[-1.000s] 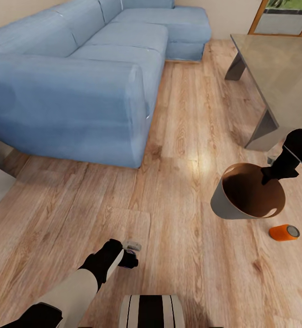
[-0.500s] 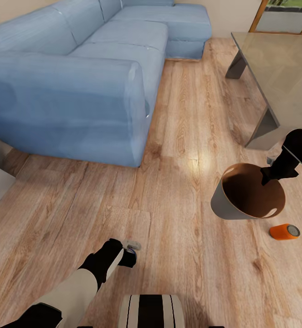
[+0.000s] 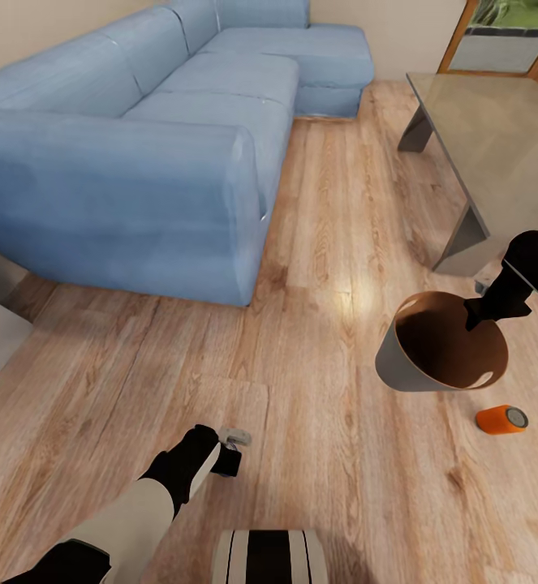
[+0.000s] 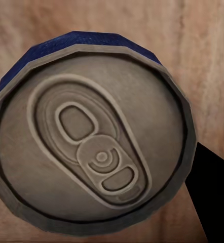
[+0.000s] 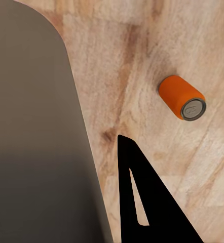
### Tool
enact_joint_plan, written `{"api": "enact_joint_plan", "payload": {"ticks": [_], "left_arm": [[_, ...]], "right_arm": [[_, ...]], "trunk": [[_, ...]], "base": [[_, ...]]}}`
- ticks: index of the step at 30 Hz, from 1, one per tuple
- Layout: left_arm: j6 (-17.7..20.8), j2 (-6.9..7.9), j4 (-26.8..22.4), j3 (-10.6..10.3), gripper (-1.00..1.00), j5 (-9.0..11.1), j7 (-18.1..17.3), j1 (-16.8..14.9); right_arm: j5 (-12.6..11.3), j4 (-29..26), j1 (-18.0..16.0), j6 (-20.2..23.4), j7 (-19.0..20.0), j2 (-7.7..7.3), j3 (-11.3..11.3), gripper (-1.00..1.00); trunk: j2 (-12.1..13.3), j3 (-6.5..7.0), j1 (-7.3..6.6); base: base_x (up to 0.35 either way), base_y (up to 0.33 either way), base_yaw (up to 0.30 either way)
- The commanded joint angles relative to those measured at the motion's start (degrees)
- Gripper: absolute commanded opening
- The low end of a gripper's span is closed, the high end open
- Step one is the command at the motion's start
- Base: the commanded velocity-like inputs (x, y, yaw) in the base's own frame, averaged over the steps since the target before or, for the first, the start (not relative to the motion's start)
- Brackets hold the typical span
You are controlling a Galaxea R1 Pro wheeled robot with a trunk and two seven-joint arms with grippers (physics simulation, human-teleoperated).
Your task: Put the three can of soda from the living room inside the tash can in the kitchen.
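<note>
The left gripper (image 3: 230, 456) hangs low over the wood floor (image 3: 317, 454) and has a can (image 3: 236, 439) at its tip. In the left wrist view that can (image 4: 94, 136) sits end-on, its grey top and pull tab facing the camera, with a dark blue side showing along one edge. How wide the fingers stand I cannot tell, though the can stays at the tip above the floor.

The right gripper (image 3: 473, 312) is at the rim of the grey bin (image 3: 392, 357), on the side nearest the coffee table (image 3: 504, 138). The bin hangs tilted above the floor, its brown inside facing up. Whether the fingers are pinched on the rim cannot be made out; in the right wrist view one dark finger (image 5: 147, 202) lies just beside the bin's grey wall (image 5: 36, 142).

An orange can (image 3: 501, 419) stands upright on the floor, near the bin and below the right gripper. It appears in the right wrist view too (image 5: 182, 97). The blue sofa (image 3: 139, 154) stands well away, ahead of the left gripper.
</note>
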Motion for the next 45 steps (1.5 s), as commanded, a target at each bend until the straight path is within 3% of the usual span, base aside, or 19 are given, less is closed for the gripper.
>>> {"api": "enact_joint_plan", "payload": {"ticks": [1,23,26,30,43,45], "left_arm": [[0.0,0.0,0.0,0.0,-1.0,-0.01,0.01,0.0],[0.09,0.04,0.0,-0.01,-1.0,-0.02,-0.24,0.0],[0.12,0.13,0.89,0.28,-1.0,0.54,0.72,-0.76],[0.12,0.13,0.89,0.28,-1.0,0.54,0.96,-0.76],[0.13,0.13,0.87,0.28,-1.0,0.53,0.94,-0.76],[0.79,0.79,0.21,0.55,-1.0,-0.03,0.29,-0.78]], "right_arm": [[-0.47,0.0,0.03,0.23,0.04,0.0,-0.49,-1.0],[-0.34,-0.05,1.18,0.23,0.09,0.19,-0.51,-1.0],[0.2,-0.02,0.21,0.18,0.98,1.14,1.61,-1.0],[1.41,-0.02,-1.06,0.11,1.92,2.25,2.6,-1.0],[1.93,0.0,-1.59,0.23,1.93,2.13,2.3,-1.0],[2.3,-0.51,-0.89,0.23,2.31,2.76,2.53,-1.0]], "trunk": [[0.42,0.19,-0.22],[9.24,4.14,-5.06],[9.22,4.12,-5.05],[9.22,4.12,-5.05],[9.22,4.12,-5.05],[9.22,4.12,-5.05]], "base": [[0.0,0.0,0.0],[0.0,0.0,0.0],[0.0,0.0,0.0],[0.0,0.0,0.0],[0.0,0.0,0.0],[0.0,0.0,0.0]]}}
